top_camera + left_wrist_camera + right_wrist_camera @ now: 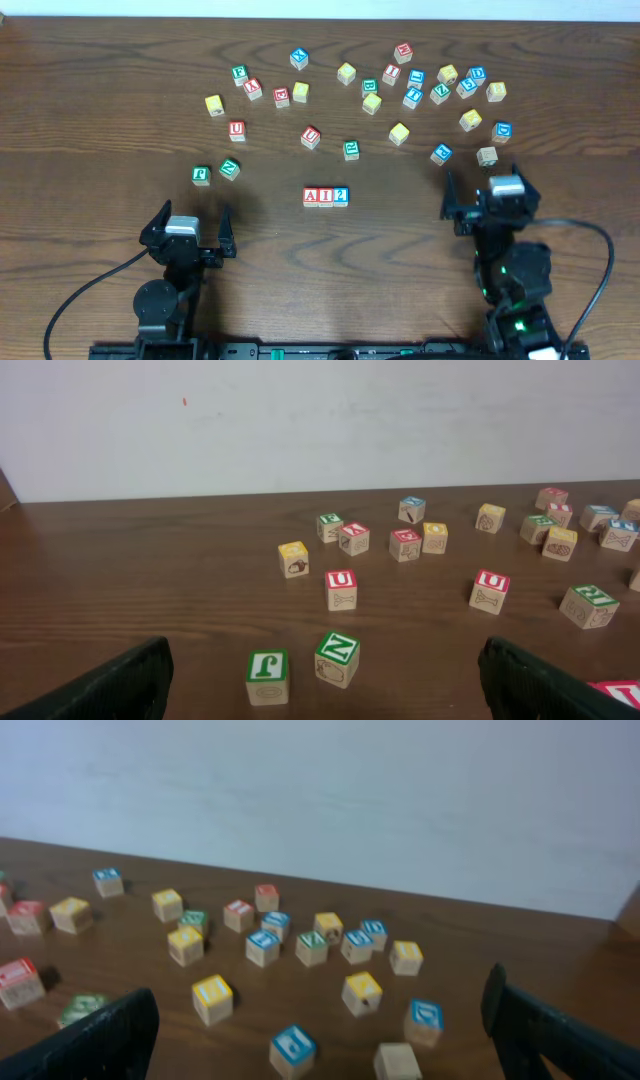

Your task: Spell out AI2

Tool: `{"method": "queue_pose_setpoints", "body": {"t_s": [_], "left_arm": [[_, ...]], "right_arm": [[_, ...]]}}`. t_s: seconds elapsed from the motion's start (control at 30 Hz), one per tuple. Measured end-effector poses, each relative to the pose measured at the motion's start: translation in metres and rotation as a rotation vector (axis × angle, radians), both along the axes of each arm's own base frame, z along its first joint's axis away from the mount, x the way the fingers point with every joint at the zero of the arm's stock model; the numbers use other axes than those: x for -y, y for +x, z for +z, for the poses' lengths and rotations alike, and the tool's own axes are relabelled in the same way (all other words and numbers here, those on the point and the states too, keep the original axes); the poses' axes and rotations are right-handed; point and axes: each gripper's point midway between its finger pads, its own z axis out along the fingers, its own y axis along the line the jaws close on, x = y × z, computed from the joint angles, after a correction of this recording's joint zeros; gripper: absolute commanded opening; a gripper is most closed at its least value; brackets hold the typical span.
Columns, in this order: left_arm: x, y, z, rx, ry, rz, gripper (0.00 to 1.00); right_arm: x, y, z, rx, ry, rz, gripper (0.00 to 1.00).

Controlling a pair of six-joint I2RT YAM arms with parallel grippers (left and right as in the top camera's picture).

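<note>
1. Two fingers (120, 685) of the left gripper (196, 212) stand wide apart with nothing between them.
2. Two green-topped blocks, J block (202, 175) and N block (230, 168), lie just ahead of these fingertips, near each other but not touching.
3. One red U block (237, 130) lies farther out beyond the same fingertips, well apart from them.
4. Three task cubes form a straight row between the two grippers, off the outer side of the left gripper's right finger and level with the fingertips: A cube (312, 196), I cube (326, 196) and 2 cube (341, 196). Each touches the next, and no finger touches any of them.
5. One blue-topped block (442, 153) lies just ahead of the right gripper's left fingertip.
6. One plain-topped block (487, 156) sits just ahead of the gap between the fingers of the right gripper (482, 180). These fingers are spread wide and hold nothing.
</note>
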Motion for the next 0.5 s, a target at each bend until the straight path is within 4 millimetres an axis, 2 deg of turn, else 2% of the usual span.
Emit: {"method": "queue_pose_setpoints", "body": {"t_s": [0.27, 0.5], "left_arm": [[0.0, 0.0, 0.0, 0.0, 0.0, 0.0, 0.96], [0.0, 0.0, 0.0, 0.0, 0.0, 0.0, 0.96]], "right_arm": [[0.016, -0.021, -0.011, 0.082, 0.009, -0.025, 0.99], [0.023, -0.033, -0.043, -0.019, -0.002, -0.025, 0.99]]}}
